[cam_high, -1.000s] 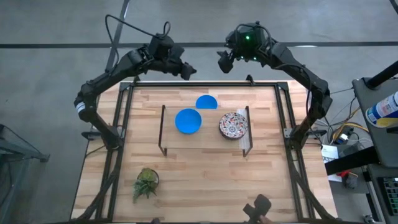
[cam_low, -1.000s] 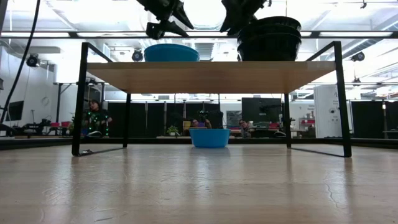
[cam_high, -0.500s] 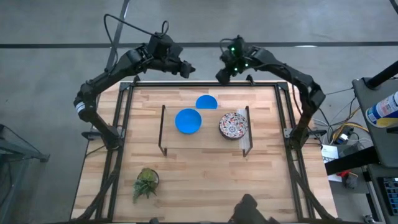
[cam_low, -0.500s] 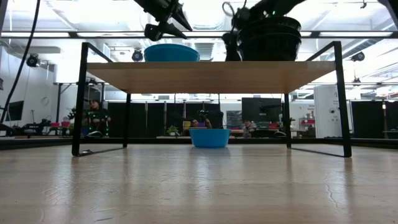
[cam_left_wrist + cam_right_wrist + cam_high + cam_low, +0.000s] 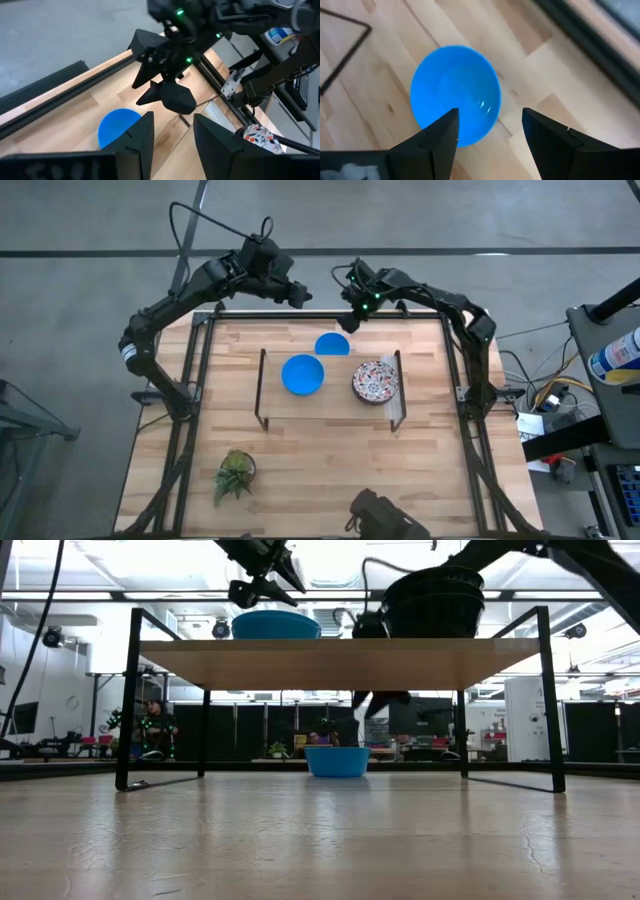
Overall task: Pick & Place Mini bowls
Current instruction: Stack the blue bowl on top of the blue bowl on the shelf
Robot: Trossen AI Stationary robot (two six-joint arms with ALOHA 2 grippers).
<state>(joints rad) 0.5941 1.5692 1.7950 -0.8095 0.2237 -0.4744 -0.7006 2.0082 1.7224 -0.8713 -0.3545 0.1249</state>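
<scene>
One blue mini bowl (image 5: 332, 344) sits on the table near the far edge, just behind a small raised shelf (image 5: 330, 410). My right gripper (image 5: 348, 320) hangs open above that bowl (image 5: 456, 95), a finger on either side of its rim without touching; the low view shows it (image 5: 375, 700) behind the shelf. A second blue bowl (image 5: 302, 374) and a stack of patterned bowls (image 5: 375, 381) stand on the shelf top. My left gripper (image 5: 300, 296) waits open, high beyond the far edge, and looks at the right gripper (image 5: 165, 92).
The shelf's dark frame legs (image 5: 130, 700) stand on the wooden table. A small green plant (image 5: 234, 473) sits near the front left. In the low view the stack of bowls (image 5: 433, 602) looks dark. The near half of the table (image 5: 330, 480) is mostly bare wood.
My right gripper has come down from high beyond the far edge, moving toward the near and left, and now hangs just over the blue bowl on the table. It has stayed open. The bowls have not moved.
</scene>
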